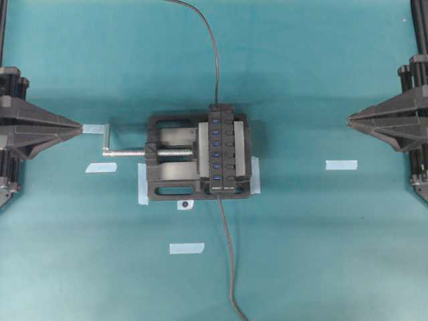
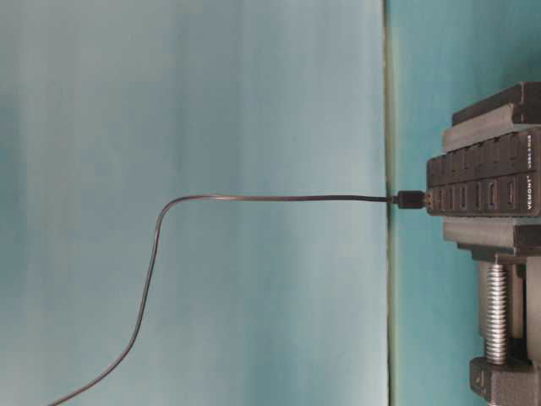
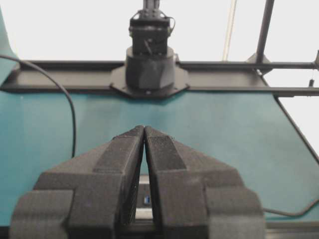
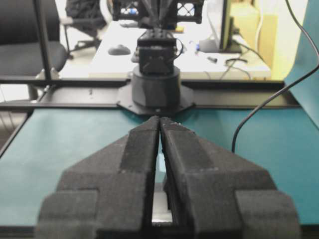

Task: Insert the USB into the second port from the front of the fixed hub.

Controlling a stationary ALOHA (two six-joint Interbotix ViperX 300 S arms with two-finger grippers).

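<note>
Ribbed black hub [image 1: 221,148] clamped in blocky vise [image 1: 175,158], thin cable's plug [image 2: 412,200] seated, both wedge-shaped grippers [image 3: 144,128] [image 4: 159,118] pressed together, empty.

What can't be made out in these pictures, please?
Overhead: far ends of the upper cable and lower cable, cut off by picture edges.
Left wrist: fixed hub, mostly hidden behind the shut left gripper.
Table-level: vise, cut off by the right edge.

- A black vise [image 1: 170,164] sits mid-table on the teal mat [image 1: 321,254] — its silver screw [image 1: 127,152] and handle point left.
- Pale tape strips [image 1: 341,164] lie scattered around it — one [image 1: 186,248] nearer the front edge.
</note>
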